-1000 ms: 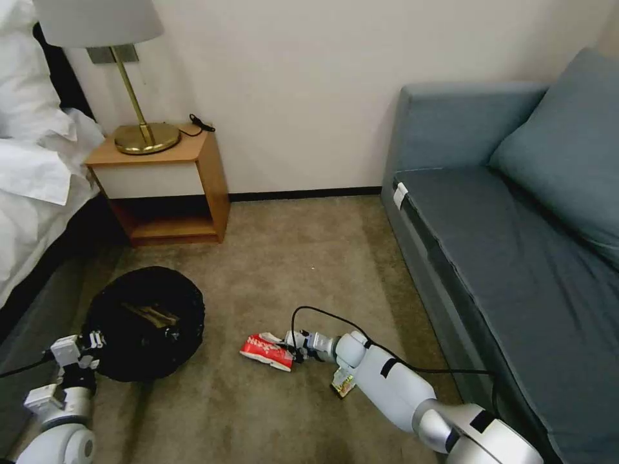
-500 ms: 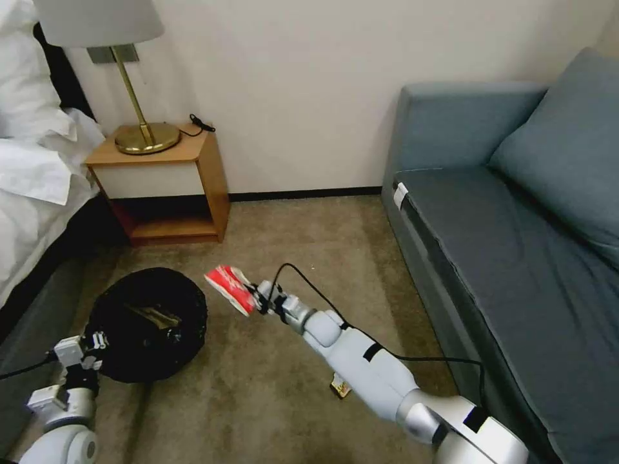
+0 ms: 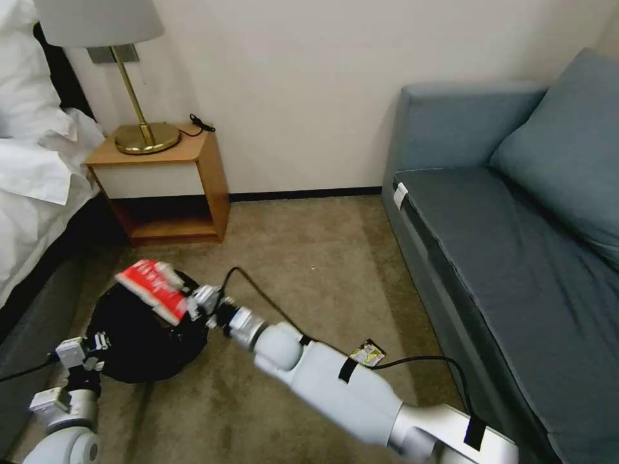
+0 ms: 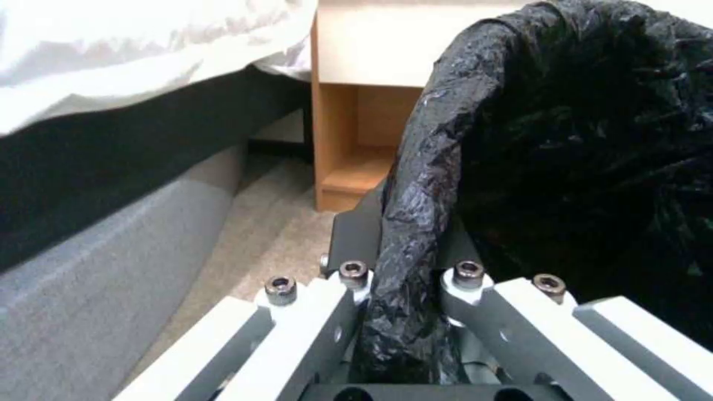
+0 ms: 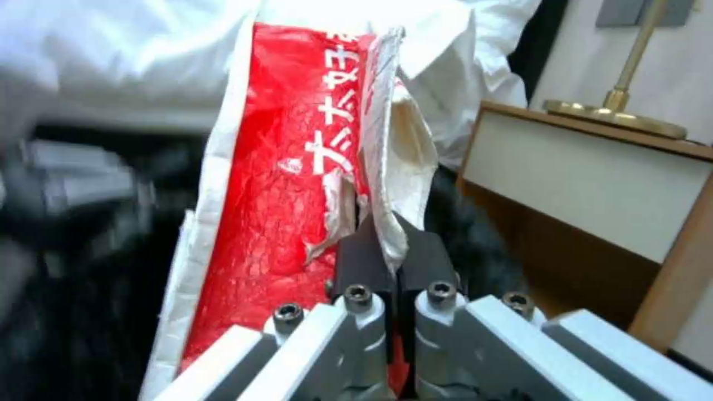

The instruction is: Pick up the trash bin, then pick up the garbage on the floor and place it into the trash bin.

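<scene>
Right gripper [image 3: 187,304] is clamped tight on the edge of the red-and-white wrapper [image 3: 151,288], left of centre in the head view. The wrapper hangs over the far rim of the trash bin [image 3: 138,335] at lower left, above the black bag's opening, not released yet. In the right wrist view the fingers [image 5: 362,262] pinch the wrapper's torn white edge.

Left gripper [image 3: 90,345] sits at the bin's near rim, lower left corner of the head view. In the left wrist view it is closed on a bunched fold of the black bag [image 4: 412,234] at the rim, so it has the bin in hand.

Progress, as I read it: bin gripped, first visible item over the bin, drop pending. Can't see what's already inside the bin. A gold-and-black wrapper [image 3: 367,353] lies on the carpet just right of centre, beside the right arm's cable, so at least one more pickup is left.
</scene>
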Tool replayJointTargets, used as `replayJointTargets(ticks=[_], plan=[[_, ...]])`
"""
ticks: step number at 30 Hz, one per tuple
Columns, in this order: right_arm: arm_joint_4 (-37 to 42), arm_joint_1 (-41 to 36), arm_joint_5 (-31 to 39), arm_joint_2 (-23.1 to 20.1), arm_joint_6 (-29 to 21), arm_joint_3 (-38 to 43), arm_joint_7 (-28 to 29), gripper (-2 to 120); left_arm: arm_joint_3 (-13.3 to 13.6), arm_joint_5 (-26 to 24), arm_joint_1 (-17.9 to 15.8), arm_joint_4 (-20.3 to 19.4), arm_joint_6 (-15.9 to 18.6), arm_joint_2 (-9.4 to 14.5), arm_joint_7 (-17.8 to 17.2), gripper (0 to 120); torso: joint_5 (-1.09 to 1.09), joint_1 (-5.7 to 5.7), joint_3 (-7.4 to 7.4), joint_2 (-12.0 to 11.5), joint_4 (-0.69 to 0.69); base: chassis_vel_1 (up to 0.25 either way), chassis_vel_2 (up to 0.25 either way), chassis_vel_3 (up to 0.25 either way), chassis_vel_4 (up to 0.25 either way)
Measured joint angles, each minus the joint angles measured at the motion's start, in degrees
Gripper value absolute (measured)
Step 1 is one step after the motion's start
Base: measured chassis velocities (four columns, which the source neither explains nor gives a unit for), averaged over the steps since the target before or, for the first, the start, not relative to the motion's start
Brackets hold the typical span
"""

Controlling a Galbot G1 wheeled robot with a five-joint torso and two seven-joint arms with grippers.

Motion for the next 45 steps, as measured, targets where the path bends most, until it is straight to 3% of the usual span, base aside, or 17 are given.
replayJointTargets(ticks=[6,10,36,45], plan=[[-5.89,-0.43,-6.94,0.09,0.81,-0.46,3.81,0,-0.23,-0.10,0.74,-1.55,-0.02,-0.13,0.00,5,0.01,0.00,0.00,0.00,-0.02,0.000,0.000,0.000,0.000],[-10.85,-0.47,-14.26,0.09,1.23,0.02,9.32,0,-0.16,0.02,1.51,-2.81,-0.01,-1.17,0.01,5,0.00,0.00,0.00,0.00,-0.03,0.000,0.000,0.000,0.000],[-2.33,1.05,-8.73,0.11,-1.77,-6.40,10.48,0,0.56,2.07,0.62,-4.29,0.88,-3.58,-0.63,5,0.00,0.00,0.00,0.00,-0.01,0.000,0.000,0.000,0.000],[-4.74,2.51,-8.38,0.10,-1.37,-6.01,10.54,33,0.59,2.15,0.38,-4.40,1.28,-3.66,-0.71,5,0.01,0.00,0.00,0.00,-0.02,0.000,0.000,0.000,0.000]])
